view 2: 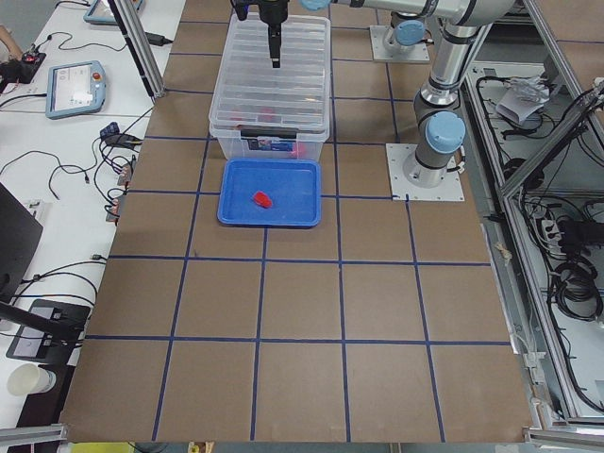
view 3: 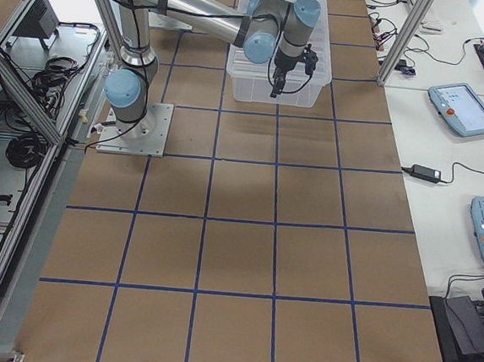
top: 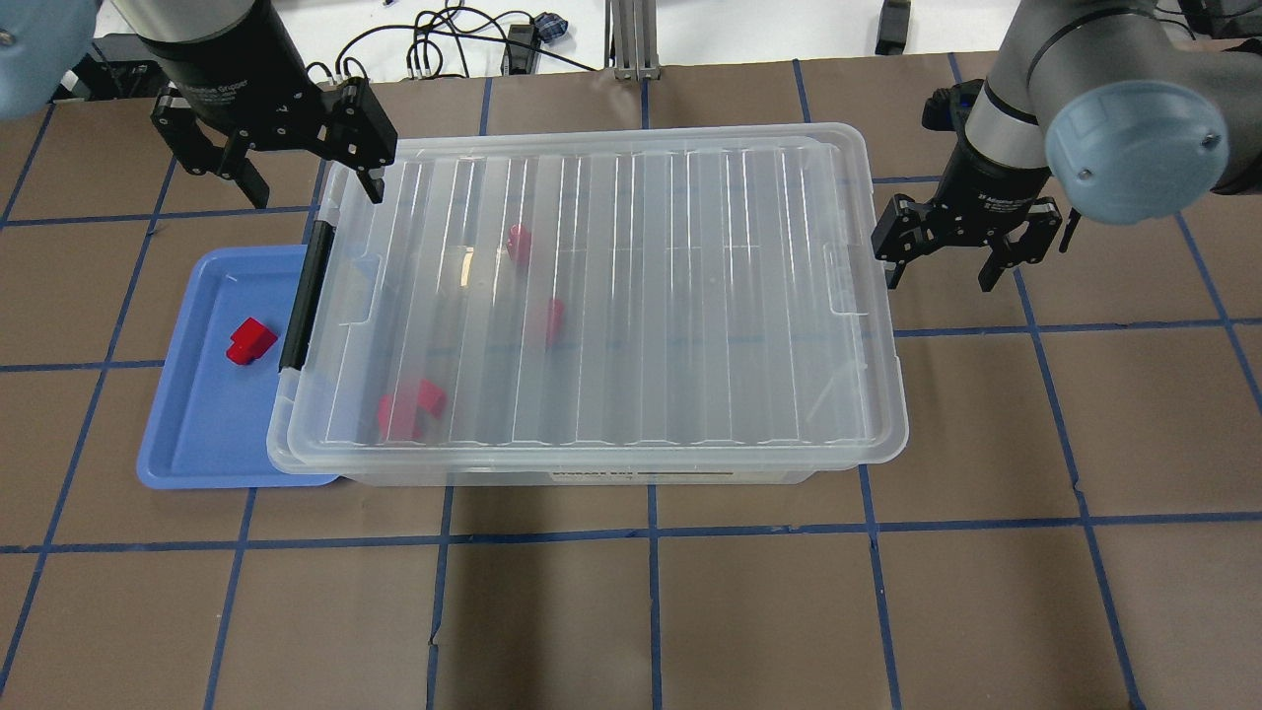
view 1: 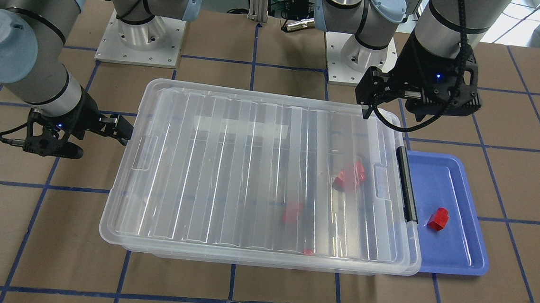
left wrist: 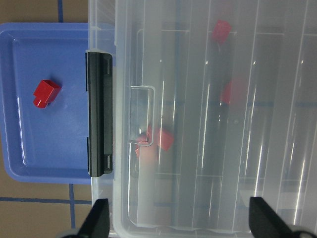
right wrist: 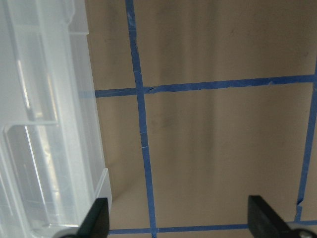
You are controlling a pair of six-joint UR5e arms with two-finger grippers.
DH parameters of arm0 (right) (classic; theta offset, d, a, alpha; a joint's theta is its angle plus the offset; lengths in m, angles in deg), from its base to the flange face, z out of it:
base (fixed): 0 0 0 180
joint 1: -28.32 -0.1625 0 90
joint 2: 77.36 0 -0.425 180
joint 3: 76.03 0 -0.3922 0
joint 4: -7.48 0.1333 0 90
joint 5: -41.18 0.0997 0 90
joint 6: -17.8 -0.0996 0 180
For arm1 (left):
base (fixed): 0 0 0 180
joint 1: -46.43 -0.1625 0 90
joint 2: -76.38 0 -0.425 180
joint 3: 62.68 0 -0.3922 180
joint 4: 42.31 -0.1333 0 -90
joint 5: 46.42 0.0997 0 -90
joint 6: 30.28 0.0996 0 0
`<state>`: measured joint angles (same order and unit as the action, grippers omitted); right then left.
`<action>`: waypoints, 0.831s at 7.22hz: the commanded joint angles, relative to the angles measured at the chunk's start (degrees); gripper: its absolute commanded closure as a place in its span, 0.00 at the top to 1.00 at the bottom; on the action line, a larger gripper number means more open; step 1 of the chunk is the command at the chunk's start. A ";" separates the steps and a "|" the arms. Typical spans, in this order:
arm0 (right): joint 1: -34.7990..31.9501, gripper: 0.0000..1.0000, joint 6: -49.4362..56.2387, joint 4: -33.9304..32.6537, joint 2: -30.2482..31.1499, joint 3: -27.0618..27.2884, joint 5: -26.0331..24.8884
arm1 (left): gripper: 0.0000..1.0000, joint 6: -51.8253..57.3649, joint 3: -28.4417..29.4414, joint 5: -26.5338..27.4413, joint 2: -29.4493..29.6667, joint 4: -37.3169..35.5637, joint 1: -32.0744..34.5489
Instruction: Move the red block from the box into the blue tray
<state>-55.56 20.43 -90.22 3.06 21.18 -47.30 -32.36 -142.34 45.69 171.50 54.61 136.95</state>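
Observation:
A small red block [view 1: 438,219] lies in the blue tray [view 1: 453,250], also shown in the overhead view [top: 250,340] and the left wrist view [left wrist: 45,93]. The tray [top: 197,434] sits against the latch end of the clear box [top: 641,296], whose ribbed lid is on. More red pieces [top: 411,406] show blurred through the lid. My left gripper [top: 314,187] is open and empty above the box's far corner, near the black latch bar [top: 304,296]. My right gripper [top: 939,276] is open and empty, just beyond the box's other short end.
The table is brown board with a blue tape grid [top: 651,532]. The arm bases [view 1: 140,33] stand behind the box. Tablets and cables [view 2: 75,90] lie on a side bench beyond the table.

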 commanded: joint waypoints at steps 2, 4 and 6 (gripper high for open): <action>0.28 1.00 -0.09 1.98 1.22 -2.27 -0.64 | 1.00 0.40 -0.23 -0.17 -0.03 -0.06 -0.25; 0.11 1.00 -2.70 8.19 4.99 -6.75 -0.55 | 1.00 0.49 -0.23 -0.35 -0.28 -0.24 -0.69; -1.54 1.00 -8.51 13.84 9.38 -8.35 -0.73 | 1.00 0.58 -0.23 -0.26 -0.20 -0.24 -0.78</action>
<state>-55.96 14.75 -79.66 9.74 13.77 -47.86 -31.77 -142.57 45.37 171.27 54.38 136.16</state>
